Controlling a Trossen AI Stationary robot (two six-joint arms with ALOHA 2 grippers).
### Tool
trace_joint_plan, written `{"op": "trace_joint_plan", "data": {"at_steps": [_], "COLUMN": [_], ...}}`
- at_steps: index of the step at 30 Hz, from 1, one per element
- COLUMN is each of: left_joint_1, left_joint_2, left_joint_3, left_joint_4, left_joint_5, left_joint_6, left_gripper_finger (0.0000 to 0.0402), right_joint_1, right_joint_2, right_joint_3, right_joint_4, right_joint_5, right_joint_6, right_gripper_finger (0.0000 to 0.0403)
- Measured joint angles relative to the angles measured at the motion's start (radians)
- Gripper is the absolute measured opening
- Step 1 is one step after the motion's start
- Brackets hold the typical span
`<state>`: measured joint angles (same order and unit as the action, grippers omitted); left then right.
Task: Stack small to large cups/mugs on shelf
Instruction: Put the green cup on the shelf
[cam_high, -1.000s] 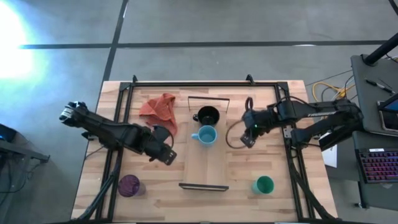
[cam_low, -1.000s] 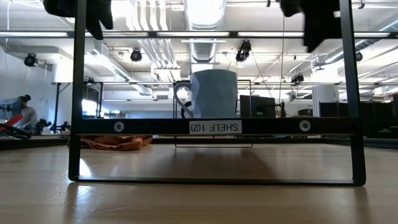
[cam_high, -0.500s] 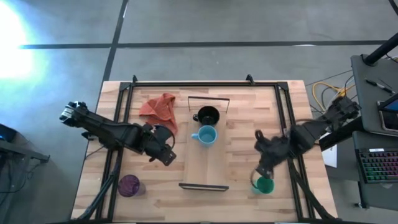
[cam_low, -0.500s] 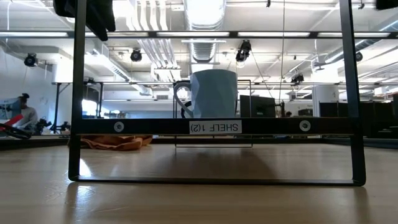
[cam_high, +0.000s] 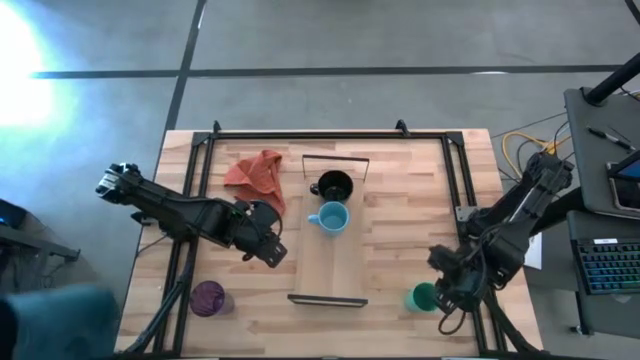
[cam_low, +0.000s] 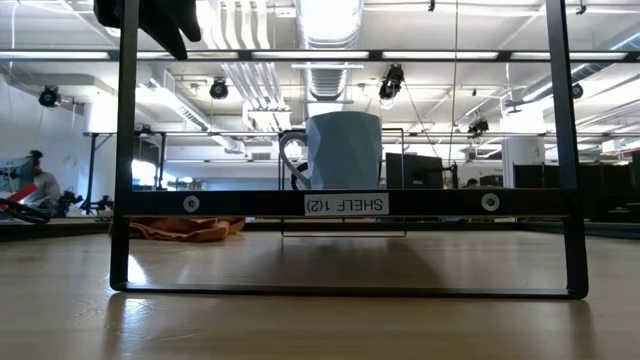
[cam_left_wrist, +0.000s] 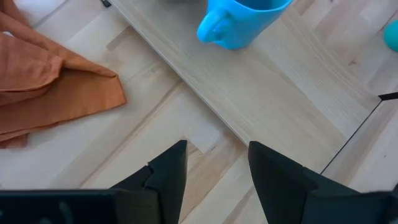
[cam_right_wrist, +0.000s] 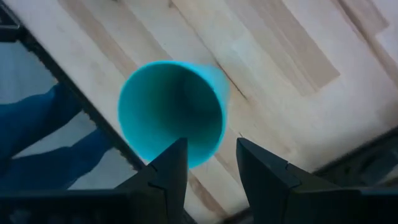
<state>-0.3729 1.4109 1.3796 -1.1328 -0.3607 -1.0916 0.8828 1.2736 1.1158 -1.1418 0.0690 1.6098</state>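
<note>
The black cup (cam_high: 334, 185) and the light blue handled cup (cam_high: 330, 217) stand on the light wood shelf (cam_high: 328, 265); the blue cup also shows in the low view (cam_low: 343, 150). The green cup (cam_high: 421, 297) stands upright on the table near its front right, and the purple cup (cam_high: 207, 297) at the front left. My right gripper (cam_right_wrist: 211, 155) is open just above the green cup (cam_right_wrist: 171, 112), its fingertips over the rim's side. My left gripper (cam_left_wrist: 214, 162) is open and empty above the table, just left of the shelf.
An orange cloth (cam_high: 257, 175) lies at the far left of the shelf. Dark metal frame rails (cam_high: 190, 200) run along both table sides. A blurred dark shape (cam_high: 50, 320) shows off the table's near left corner. Something blue (cam_right_wrist: 50, 137) shows beyond the table edge.
My right gripper has swung from beside the shelf's far end toward the table's near right corner and come down over the green cup, leaving the low view. A blurred dark shape has come in at the near left, off the table. The cups have not moved.
</note>
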Motion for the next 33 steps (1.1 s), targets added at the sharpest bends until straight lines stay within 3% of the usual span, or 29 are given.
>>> {"op": "trace_joint_plan", "data": {"at_steps": [10,20,26,33], "left_joint_1": [0.000,0.000,0.005,0.005], "left_joint_2": [0.000,0.000,0.000,-0.001], "left_joint_3": [0.000,0.000,-0.007,-0.017], "left_joint_4": [-0.001,-0.011,-0.015,-0.047], "left_joint_5": [0.000,-0.016,-0.014,-0.012], "left_joint_6": [0.000,0.033,0.034,0.024], "left_gripper_finger": [0.0157,0.0157,0.0151,0.0103], "right_joint_1": [0.000,-0.034,-0.121,-0.278], "right_joint_2": [0.000,0.000,0.000,-0.001], "right_joint_3": [-0.090,-0.216,-0.202,-0.092], "right_joint_4": [0.064,0.268,0.265,0.146], "right_joint_5": [0.037,0.034,-0.001,-0.043], "right_joint_6": [0.024,0.038,-0.143,-0.353], "right_gripper_finger": [0.0136,0.0114,0.0023,0.0010]}}
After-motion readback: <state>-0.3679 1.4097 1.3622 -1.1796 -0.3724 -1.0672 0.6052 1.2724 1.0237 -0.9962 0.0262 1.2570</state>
